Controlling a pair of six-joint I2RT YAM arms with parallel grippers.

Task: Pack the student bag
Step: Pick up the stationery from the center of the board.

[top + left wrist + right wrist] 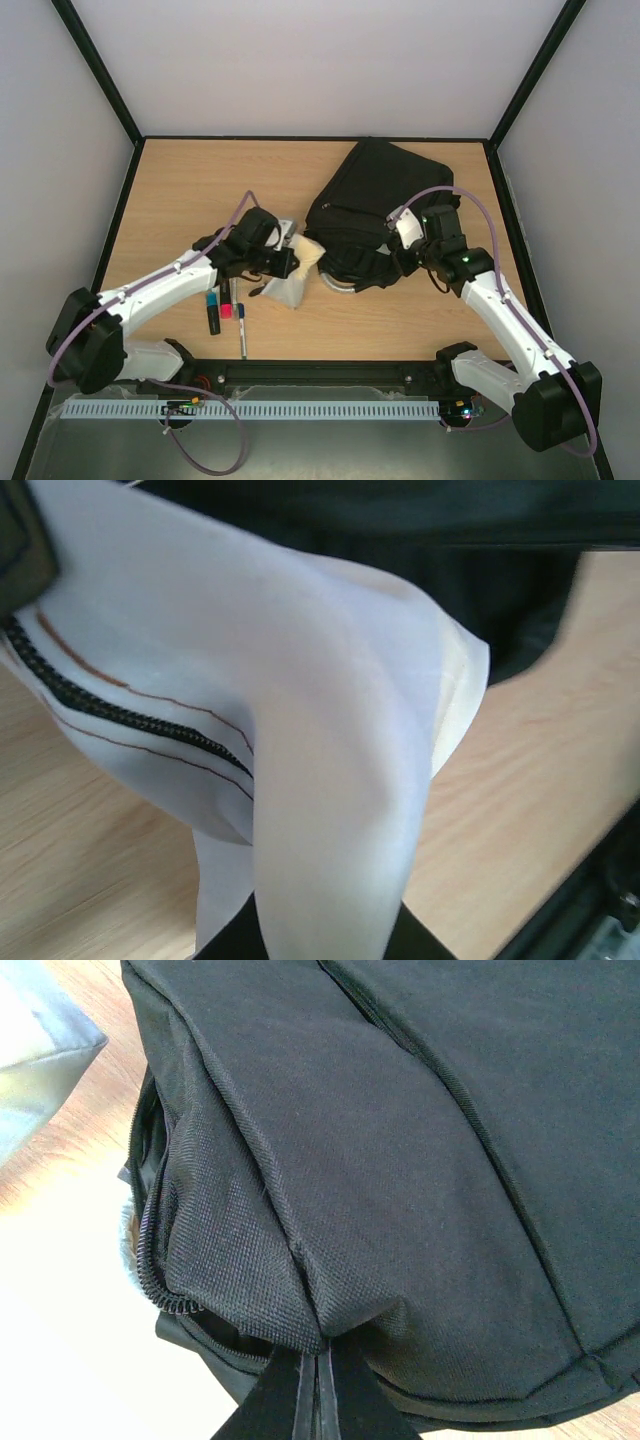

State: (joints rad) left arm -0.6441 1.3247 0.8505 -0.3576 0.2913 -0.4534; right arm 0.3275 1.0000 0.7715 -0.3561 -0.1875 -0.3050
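**K:** Left side status?

**Me:** My left gripper [282, 263] is clamped on a white pouch [287, 288]. On the wrist cam the cloth bunches up from between the fingers [228, 944] and fills most of the view. The pouch's black zip [120, 718] runs off to the left of the grip.

**K:** Right?

**Me:** Right gripper [398, 258] is closed, pinching a seam of the black fabric on the student bag [375, 190]. The bag's body spreads away ahead of the jaws. Its unzipped opening [150, 1250] gapes just left of the pinch.

**K:** Where's the bag overall?

**Me:** Flat on the table [200, 180], beyond and slightly inboard of the right gripper, well to the right of the left one. A cream end of the pouch sits between the two grippers, close to the bag's near edge. I can't tell whether they touch.

**K:** Anything else down there?

**Me:** A few pens and markers [227, 312] lie on the wood just behind the left gripper, toward its base.
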